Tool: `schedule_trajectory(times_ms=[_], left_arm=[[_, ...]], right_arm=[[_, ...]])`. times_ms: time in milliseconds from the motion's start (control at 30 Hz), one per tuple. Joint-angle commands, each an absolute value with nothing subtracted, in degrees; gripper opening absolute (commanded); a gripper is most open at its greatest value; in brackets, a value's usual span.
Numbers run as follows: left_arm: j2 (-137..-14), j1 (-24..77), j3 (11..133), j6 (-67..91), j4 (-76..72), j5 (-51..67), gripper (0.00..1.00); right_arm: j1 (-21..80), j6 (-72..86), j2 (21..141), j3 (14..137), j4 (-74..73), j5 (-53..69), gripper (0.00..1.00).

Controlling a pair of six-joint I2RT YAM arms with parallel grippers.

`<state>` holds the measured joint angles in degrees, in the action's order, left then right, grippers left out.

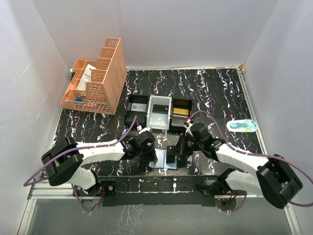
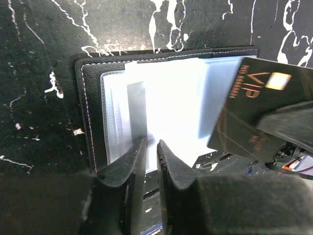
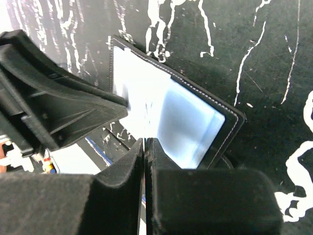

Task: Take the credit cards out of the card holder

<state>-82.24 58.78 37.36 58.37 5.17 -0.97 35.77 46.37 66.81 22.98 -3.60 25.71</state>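
The card holder (image 1: 164, 161) lies open on the black marbled table near the front edge, between my two grippers. Its clear sleeves show in the left wrist view (image 2: 171, 98) and the right wrist view (image 3: 190, 122). My left gripper (image 1: 148, 151) has its fingers almost together, their tips (image 2: 151, 144) resting on the sleeves at the holder's near edge, with nothing between them. My right gripper (image 1: 178, 148) is shut (image 3: 145, 142) on a black VIP credit card (image 2: 259, 107), held tilted over the holder's right side. The card is edge-on in the right wrist view.
A black-and-white three-compartment tray (image 1: 148, 110) stands behind the holder and has a yellow card in its right compartment. An orange basket organizer (image 1: 98, 78) stands at the back left. A small blue-and-white item (image 1: 242, 126) lies at the right. White walls enclose the table.
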Motion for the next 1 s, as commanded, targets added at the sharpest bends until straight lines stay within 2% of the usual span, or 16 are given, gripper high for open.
schedule_trajectory(times_ms=[0, 267, 433, 533, 700, 833, 967], left_arm=[[-79.76, 59.11, 36.22, 57.50, 11.16, -5.17, 0.17], [-76.49, 59.15, 40.94, 53.27, 16.47, -6.87, 0.42], [-73.16, 59.07, 45.98, 48.61, 23.07, -11.37, 0.81], [-72.74, 58.64, 50.14, 44.51, 28.84, -15.30, 0.98], [-72.65, 54.13, 56.44, 37.26, 38.21, -17.68, 0.99], [-70.24, 44.09, 57.77, 29.85, 39.63, -10.95, 0.99], [-68.15, 36.67, 58.34, 24.46, 40.52, -8.94, 0.99]], right_arm=[[35.55, 45.55, 59.57, 25.70, -7.07, 21.80, 0.00], [35.54, 42.91, 61.85, 28.39, -8.32, 25.08, 0.00], [35.54, 41.59, 60.81, 29.48, -4.84, 28.27, 0.00], [35.58, 40.87, 59.39, 30.26, -4.50, 27.52, 0.00], [35.59, 39.19, 58.06, 31.35, -3.53, 26.84, 0.00], [35.58, 38.09, 57.47, 33.22, -2.97, 25.56, 0.00], [35.59, 35.93, 56.30, 34.28, -1.51, 25.08, 0.00]])
